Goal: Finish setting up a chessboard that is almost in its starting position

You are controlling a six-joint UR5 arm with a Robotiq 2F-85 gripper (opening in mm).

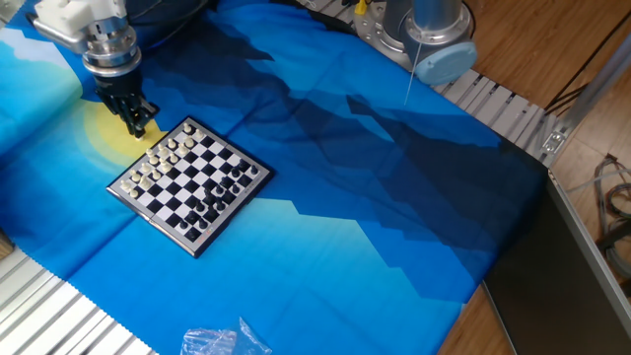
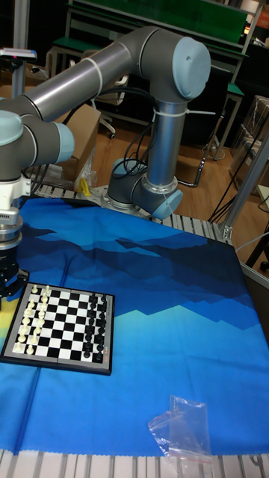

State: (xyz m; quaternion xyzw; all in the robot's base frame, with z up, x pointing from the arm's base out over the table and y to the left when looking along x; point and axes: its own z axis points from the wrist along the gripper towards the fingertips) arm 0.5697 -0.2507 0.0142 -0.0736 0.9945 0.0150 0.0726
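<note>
The chessboard (image 1: pixel 189 183) lies on the blue cloth, a small dark-rimmed board of black and white checks. Cream pieces (image 1: pixel 158 164) line its far-left side and black pieces (image 1: pixel 223 191) its near-right side. My gripper (image 1: pixel 138 125) points down just off the board's far-left corner, over the yellow patch of the cloth. Its dark fingers stand close together; the tips are too small to show whether anything is between them. In the tall fixed view the chessboard (image 2: pixel 61 326) sits at lower left, with the gripper (image 2: pixel 6 290) at the picture's left edge beside the cream rows.
A crumpled clear plastic bag (image 1: pixel 222 341) lies near the cloth's front edge, also visible as the bag (image 2: pixel 183 429). The arm's base (image 1: pixel 414 30) stands at the back of the table. Ribbed aluminium table surface (image 1: pixel 503 108) shows beyond the cloth on the right.
</note>
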